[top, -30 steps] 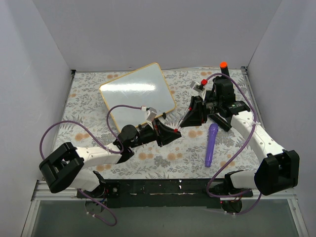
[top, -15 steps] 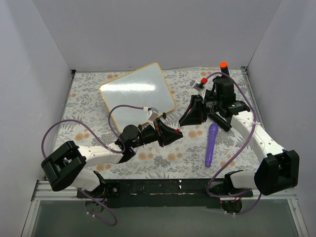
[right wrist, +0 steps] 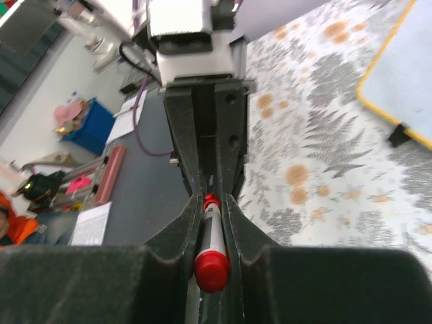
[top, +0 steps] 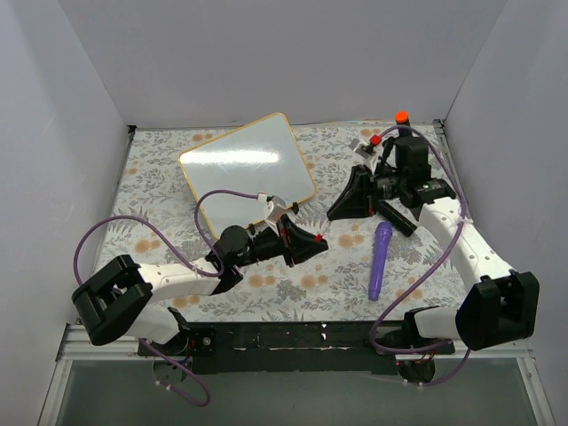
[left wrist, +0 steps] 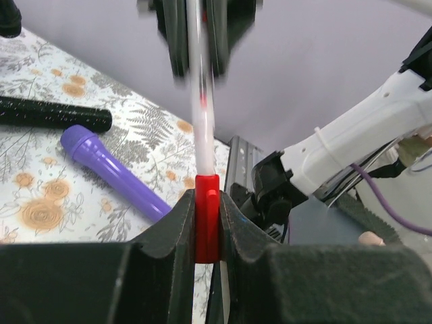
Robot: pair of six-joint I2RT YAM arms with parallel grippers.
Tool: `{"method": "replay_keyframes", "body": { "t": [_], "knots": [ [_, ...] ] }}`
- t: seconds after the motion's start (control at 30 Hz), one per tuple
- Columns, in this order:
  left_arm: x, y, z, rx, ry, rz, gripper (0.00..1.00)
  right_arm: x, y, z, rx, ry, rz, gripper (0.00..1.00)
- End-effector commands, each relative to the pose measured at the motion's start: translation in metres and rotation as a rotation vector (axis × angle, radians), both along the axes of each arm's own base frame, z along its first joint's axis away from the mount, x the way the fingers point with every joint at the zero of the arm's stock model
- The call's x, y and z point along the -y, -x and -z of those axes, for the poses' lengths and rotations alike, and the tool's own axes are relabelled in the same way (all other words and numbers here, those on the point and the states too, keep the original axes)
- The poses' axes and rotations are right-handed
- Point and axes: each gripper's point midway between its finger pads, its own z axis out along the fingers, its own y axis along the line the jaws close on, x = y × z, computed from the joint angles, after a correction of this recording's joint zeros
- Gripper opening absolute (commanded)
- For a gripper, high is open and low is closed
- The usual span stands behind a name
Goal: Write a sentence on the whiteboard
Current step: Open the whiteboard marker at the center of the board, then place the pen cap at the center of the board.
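Note:
The whiteboard (top: pixel 247 169) lies tilted at the back left of the table, and its corner shows in the right wrist view (right wrist: pixel 408 74). Its surface is blank; no sentence shows. A white marker (right wrist: pixel 212 233) with red ends spans between my two grippers near the table's middle. My left gripper (top: pixel 317 240) (left wrist: pixel 207 202) is shut on the marker's red cap (left wrist: pixel 207 226). My right gripper (top: pixel 333 213) (right wrist: pixel 211 202) is shut on the marker's body, facing the left gripper from the far right.
A purple microphone (top: pixel 380 260) (left wrist: pixel 115 174) lies to the right of the grippers. A black microphone (left wrist: pixel 54 115) lies beyond it under the right arm. A black object with an orange top (top: pixel 402 118) stands at the back right. White walls enclose the floral table.
My right gripper has drawn back toward the far right, away from the left gripper. My left gripper has shifted slightly. The left has stayed shut on the marker, and the right has closed on it.

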Motion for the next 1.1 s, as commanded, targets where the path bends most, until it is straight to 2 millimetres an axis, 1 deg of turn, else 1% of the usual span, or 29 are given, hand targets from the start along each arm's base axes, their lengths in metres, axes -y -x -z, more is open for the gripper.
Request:
{"method": "replay_keyframes", "body": {
  "t": [0.0, 0.03, 0.07, 0.17, 0.2, 0.27, 0.3, 0.33, 0.37, 0.4, 0.43, 0.47, 0.5, 0.53, 0.57, 0.6, 0.67, 0.7, 0.73, 0.77, 0.8, 0.83, 0.87, 0.9, 0.93, 0.97, 1.0, 1.03, 1.07],
  "knots": [
    [-0.013, 0.014, 0.020, 0.069, -0.088, 0.024, 0.00, 0.031, -0.021, -0.051, 0.167, -0.062, 0.092, 0.01],
    [-0.016, 0.016, 0.017, 0.077, -0.088, 0.022, 0.00, 0.037, -0.028, -0.055, 0.191, -0.060, 0.128, 0.01],
    [-0.018, 0.017, 0.024, 0.063, -0.114, 0.023, 0.00, 0.042, -0.031, -0.060, 0.211, -0.058, 0.156, 0.01],
    [-0.024, 0.019, 0.035, 0.041, -0.142, 0.012, 0.00, 0.059, -0.045, -0.064, 0.243, -0.049, 0.243, 0.01],
    [-0.026, 0.019, 0.039, 0.024, -0.149, 0.005, 0.00, 0.063, -0.049, -0.059, 0.264, -0.034, 0.288, 0.01],
    [-0.028, 0.018, 0.058, -0.047, -0.191, -0.009, 0.00, 0.065, -0.051, -0.048, 0.268, -0.013, 0.329, 0.01],
    [-0.028, 0.017, 0.066, -0.076, -0.210, -0.015, 0.00, 0.067, -0.054, -0.044, 0.329, 0.009, 0.376, 0.01],
    [-0.029, 0.015, 0.074, -0.133, -0.222, -0.035, 0.00, 0.068, -0.051, -0.024, 0.306, 0.024, 0.386, 0.01],
    [-0.029, 0.014, 0.091, -0.187, -0.256, -0.041, 0.00, 0.069, -0.049, -0.020, 0.336, 0.036, 0.412, 0.01],
    [-0.029, 0.013, 0.098, -0.221, -0.271, -0.049, 0.00, 0.070, -0.047, -0.011, 0.337, 0.044, 0.422, 0.01],
    [-0.029, 0.011, 0.106, -0.258, -0.286, -0.061, 0.00, 0.079, -0.050, 0.002, 0.340, 0.053, 0.457, 0.01],
    [-0.027, 0.008, 0.111, -0.309, -0.290, -0.082, 0.00, 0.082, -0.048, 0.005, 0.357, 0.055, 0.472, 0.01],
    [-0.025, 0.004, 0.125, -0.342, -0.320, -0.096, 0.00, 0.085, -0.047, 0.007, 0.357, 0.052, 0.483, 0.01],
    [-0.023, 0.000, 0.128, -0.358, -0.326, -0.113, 0.00, 0.090, -0.049, 0.014, 0.345, 0.048, 0.503, 0.01],
    [-0.017, -0.005, 0.127, -0.362, -0.326, -0.124, 0.00, 0.092, -0.046, 0.014, 0.345, 0.036, 0.500, 0.01],
    [-0.012, -0.011, 0.140, -0.390, -0.356, -0.142, 0.00, 0.095, -0.046, 0.015, 0.344, 0.030, 0.508, 0.01],
    [-0.005, -0.020, 0.151, -0.432, -0.386, -0.164, 0.00, 0.102, -0.049, 0.017, 0.361, 0.024, 0.534, 0.01],
    [0.005, -0.031, 0.144, -0.432, -0.371, -0.188, 0.00, 0.106, -0.050, 0.017, 0.365, 0.025, 0.544, 0.01],
    [0.009, -0.034, 0.160, -0.460, -0.404, -0.197, 0.00, 0.110, -0.053, 0.018, 0.373, 0.028, 0.564, 0.01],
    [0.013, -0.039, 0.164, -0.473, -0.417, -0.204, 0.00, 0.113, -0.053, 0.025, 0.359, 0.030, 0.573, 0.01],
    [0.023, -0.048, 0.157, -0.468, -0.400, -0.214, 0.00, 0.116, -0.055, 0.025, 0.375, 0.024, 0.583, 0.01],
    [0.028, -0.052, 0.172, -0.486, -0.431, -0.220, 0.00, 0.124, -0.057, 0.025, 0.375, 0.022, 0.607, 0.01],
    [0.032, -0.054, 0.179, -0.497, -0.453, -0.224, 0.01, 0.126, -0.055, 0.024, 0.374, 0.011, 0.599, 0.01],
    [0.034, -0.059, 0.188, -0.507, -0.477, -0.238, 0.04, 0.134, -0.057, 0.023, 0.370, 0.010, 0.622, 0.01],
    [0.047, -0.069, 0.179, -0.495, -0.463, -0.243, 0.07, 0.136, -0.057, 0.023, 0.372, 0.010, 0.627, 0.01],
    [0.047, -0.071, 0.201, -0.527, -0.517, -0.257, 0.11, 0.138, -0.057, 0.022, 0.378, 0.009, 0.627, 0.01],
    [0.052, -0.076, 0.204, -0.529, -0.524, -0.266, 0.14, 0.141, -0.057, 0.025, 0.381, 0.014, 0.639, 0.01],
    [0.060, -0.086, 0.198, -0.520, -0.512, -0.282, 0.19, 0.141, -0.056, 0.027, 0.381, 0.015, 0.641, 0.01],
    [0.061, -0.088, 0.211, -0.535, -0.549, -0.297, 0.27, 0.141, -0.055, 0.028, 0.386, 0.014, 0.639, 0.01]
  ]
}}
